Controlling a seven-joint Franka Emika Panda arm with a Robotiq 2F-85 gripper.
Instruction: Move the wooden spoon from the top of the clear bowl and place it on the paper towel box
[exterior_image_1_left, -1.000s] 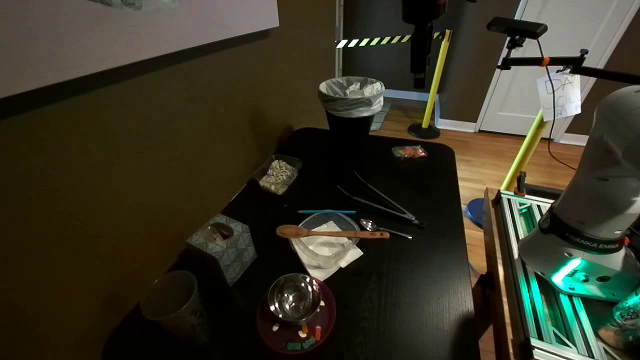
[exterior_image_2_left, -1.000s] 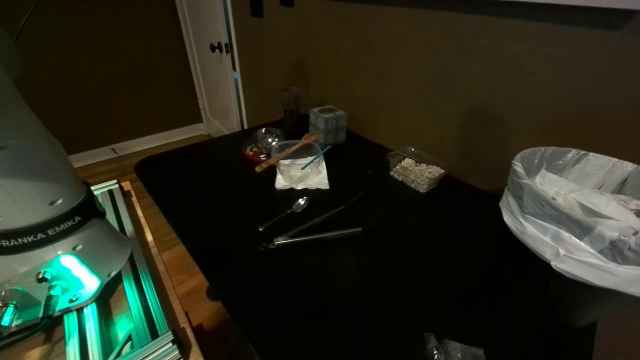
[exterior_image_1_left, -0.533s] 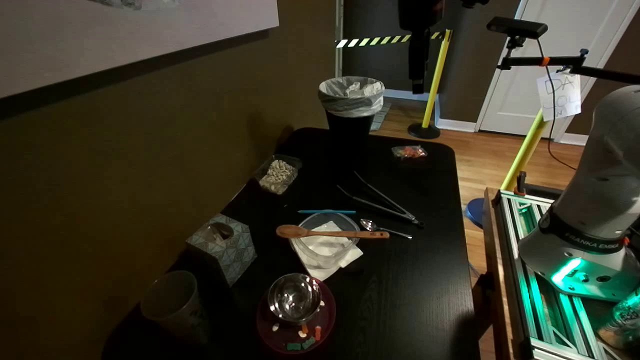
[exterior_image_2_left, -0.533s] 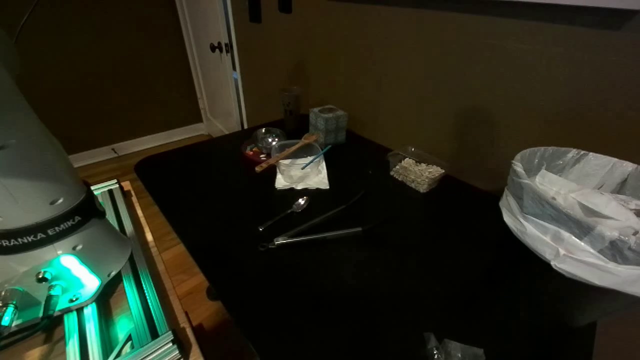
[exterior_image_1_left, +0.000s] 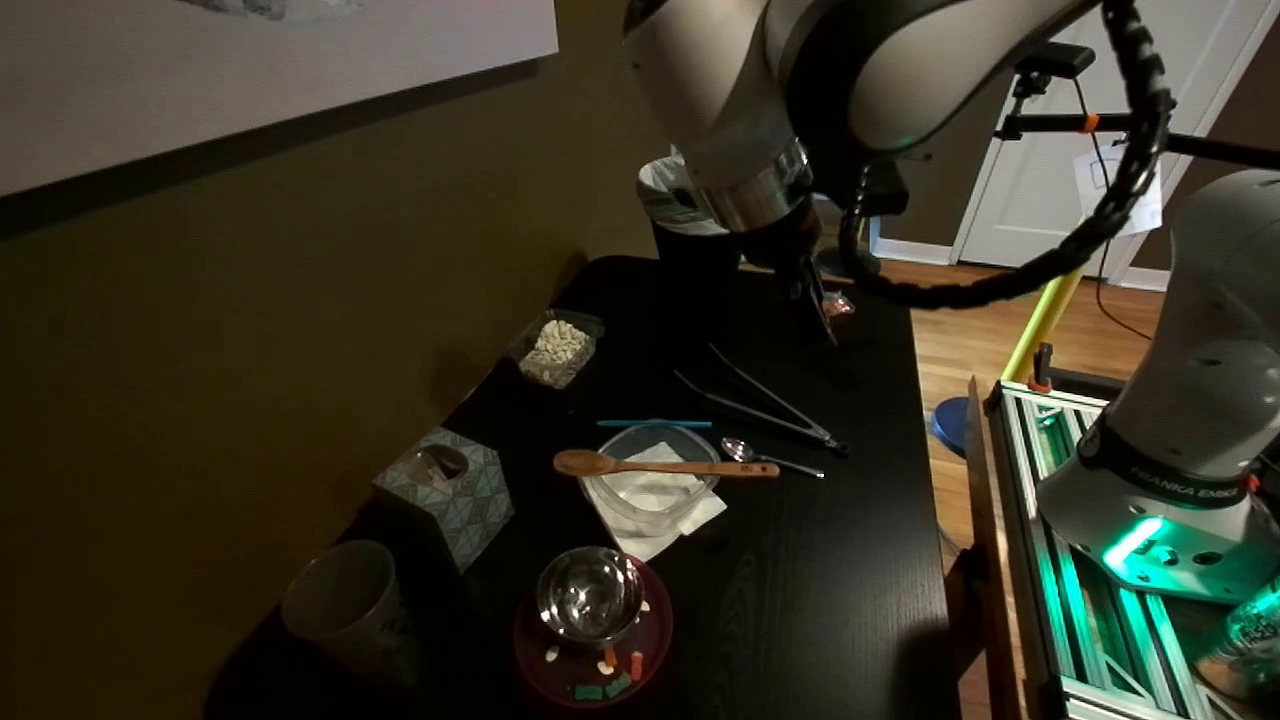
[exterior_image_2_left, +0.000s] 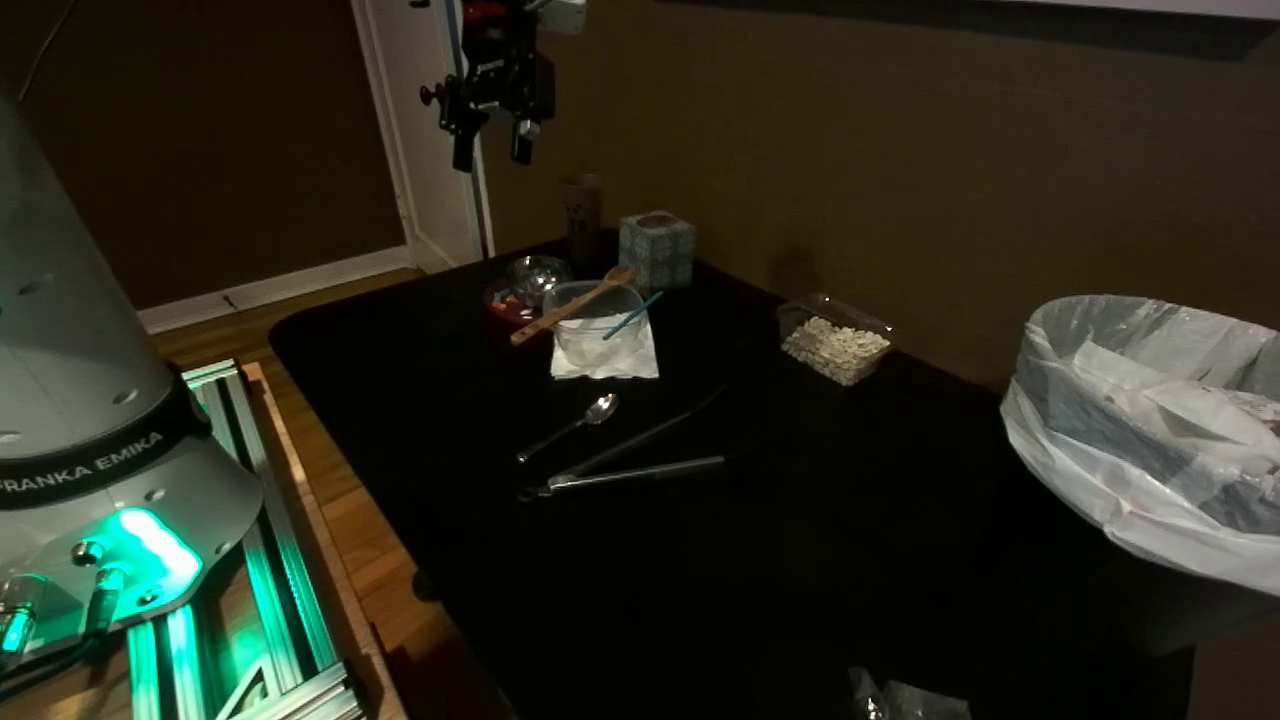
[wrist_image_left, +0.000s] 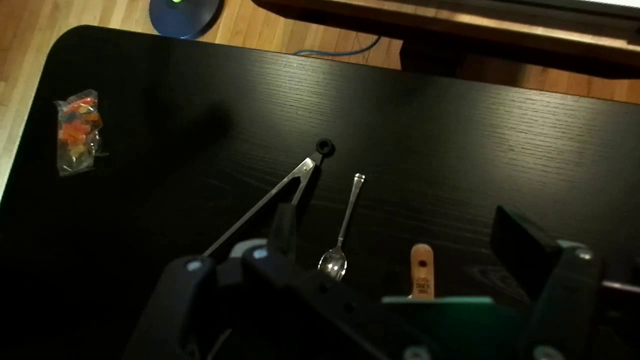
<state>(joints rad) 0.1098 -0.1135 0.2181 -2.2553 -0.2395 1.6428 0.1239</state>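
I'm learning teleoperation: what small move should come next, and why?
Probably lower the claw toward the wooden spoon, which lies across the clear bowl and partly shows between the jaws in the wrist view; the claw hangs open, empty and high.

1 wooden spoon (exterior_image_1_left: 662, 466) across the clear bowl (exterior_image_1_left: 640, 517), head toward the paper towel box (exterior_image_1_left: 460, 500) but apart from it, white paper (exterior_image_1_left: 640, 546) under the bowl, blue stick (exterior_image_1_left: 654, 424) along its far edge, metal spoon (exterior_image_1_left: 739, 451) close by, tongs (exterior_image_1_left: 800, 417) beyond, gripper (exterior_image_1_left: 820, 315) over the black table (exterior_image_1_left: 800, 600)

The black table (exterior_image_1_left: 820, 580) carries tongs (exterior_image_2_left: 640, 471) and the paper towel box (exterior_image_1_left: 470, 515).
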